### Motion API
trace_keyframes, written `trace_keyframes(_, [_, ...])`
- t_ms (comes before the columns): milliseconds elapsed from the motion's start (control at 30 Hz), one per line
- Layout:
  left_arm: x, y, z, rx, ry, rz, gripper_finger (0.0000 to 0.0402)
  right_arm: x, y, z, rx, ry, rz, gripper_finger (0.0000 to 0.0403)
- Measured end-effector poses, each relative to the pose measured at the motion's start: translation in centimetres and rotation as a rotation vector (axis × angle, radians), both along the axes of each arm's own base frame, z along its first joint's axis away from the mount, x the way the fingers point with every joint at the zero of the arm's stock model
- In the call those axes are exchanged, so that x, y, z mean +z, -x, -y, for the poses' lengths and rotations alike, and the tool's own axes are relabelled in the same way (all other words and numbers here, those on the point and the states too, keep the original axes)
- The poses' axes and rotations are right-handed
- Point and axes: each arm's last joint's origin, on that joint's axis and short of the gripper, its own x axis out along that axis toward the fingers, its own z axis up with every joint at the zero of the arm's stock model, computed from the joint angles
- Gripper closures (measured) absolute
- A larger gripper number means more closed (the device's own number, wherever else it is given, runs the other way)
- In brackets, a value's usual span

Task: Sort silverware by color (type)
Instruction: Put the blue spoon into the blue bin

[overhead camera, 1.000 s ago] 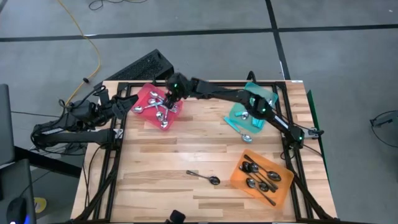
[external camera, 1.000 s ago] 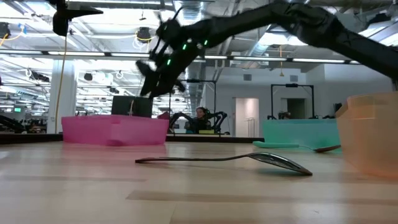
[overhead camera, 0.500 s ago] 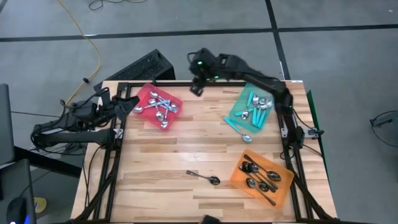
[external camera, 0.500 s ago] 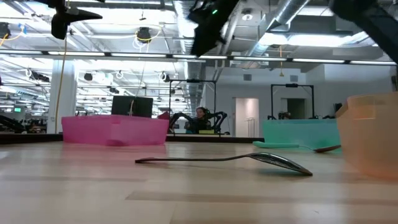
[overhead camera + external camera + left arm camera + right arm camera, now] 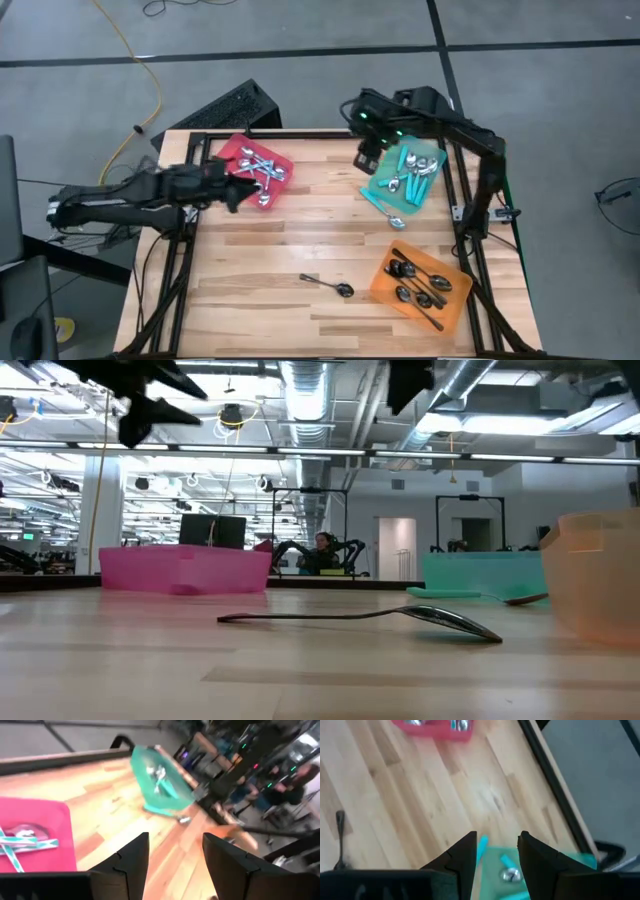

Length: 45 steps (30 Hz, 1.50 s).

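Note:
Silver spoons lie in the red tray (image 5: 252, 170); the left wrist view also shows teal handles (image 5: 22, 844) in it. Teal-handled spoons fill the teal tray (image 5: 405, 172), and one more (image 5: 385, 208) lies on the table against its near-left side. Black spoons sit in the orange tray (image 5: 420, 285). A dark spoon (image 5: 328, 285) lies alone on the wood, bowl down (image 5: 440, 618). My left gripper (image 5: 238, 192) stands open at the red tray's near-left side, above the table (image 5: 175, 855). My right gripper (image 5: 365, 155) hangs open high over the teal tray's far-left corner (image 5: 497, 852).
A black frame (image 5: 440, 135) runs along the table's far and side edges. Bare wood (image 5: 300, 225) lies between the three trays. A dark keyboard-like box (image 5: 235, 105) sits on the floor beyond the far-left corner.
My right gripper has risen from the red tray and swung along the far edge toward the table's right, ending over the teal tray's far-left corner. My left gripper has come in from the left edge toward the red tray, sinking a little. No spoon has moved.

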Motion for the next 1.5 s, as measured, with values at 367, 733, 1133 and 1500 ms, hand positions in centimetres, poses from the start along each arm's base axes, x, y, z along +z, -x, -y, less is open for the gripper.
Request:
trace_keyframes(367, [-1.4, -5.8, -0.4, -0.086, 0.018, 0.018, 0.0233, -5.8, 4.8, -7.7, -0.174, -0.086, -0.073, 0.0240])
trace_keyframes(733, [-1.5, -6.5, -0.5, -0.074, 0.064, 0.044, 0.0232, -16.6, 5.2, -9.5, -0.348, -0.144, -0.159, 0.0240])
trace_keyframes(1133, [-1.4, -6.5, -0.5, -0.071, 0.064, 0.055, 0.0232, -22.3, 4.0, -9.4, -0.389, -0.208, -0.301, 0.0240])
trace_keyframes(1500, [-1.4, -6.5, -0.6, -0.049, 0.057, 0.055, 0.0232, -26.5, 2.7, -9.3, -0.386, -0.227, -0.421, 0.0197])
